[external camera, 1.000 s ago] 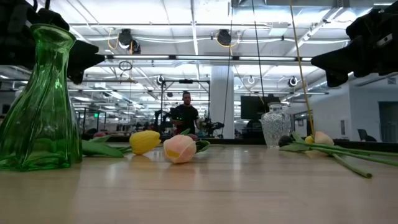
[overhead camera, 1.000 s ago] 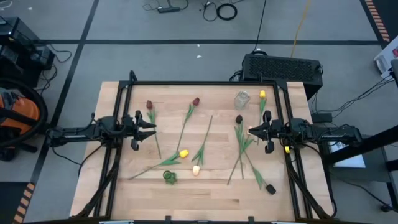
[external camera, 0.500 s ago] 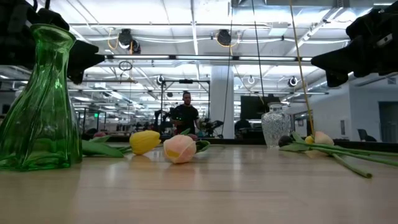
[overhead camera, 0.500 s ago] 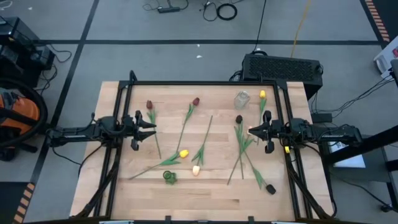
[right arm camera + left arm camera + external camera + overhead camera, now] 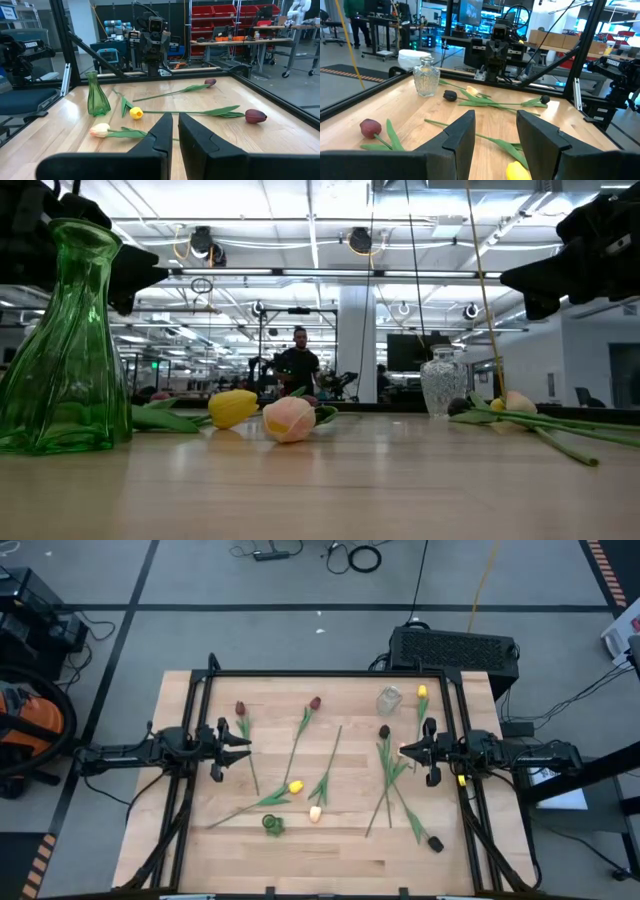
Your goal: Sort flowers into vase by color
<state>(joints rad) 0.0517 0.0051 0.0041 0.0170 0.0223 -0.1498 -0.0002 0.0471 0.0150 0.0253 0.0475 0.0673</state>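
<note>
two people down low

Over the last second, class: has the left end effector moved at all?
No. In the high view the left end effector keeps the same spot beside the dark red tulip, measured against the table's frame.

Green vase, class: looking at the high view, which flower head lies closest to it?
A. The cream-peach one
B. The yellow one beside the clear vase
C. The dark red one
A. The cream-peach head lies just beside the green vase near the table's front, closer than the other two.
</note>
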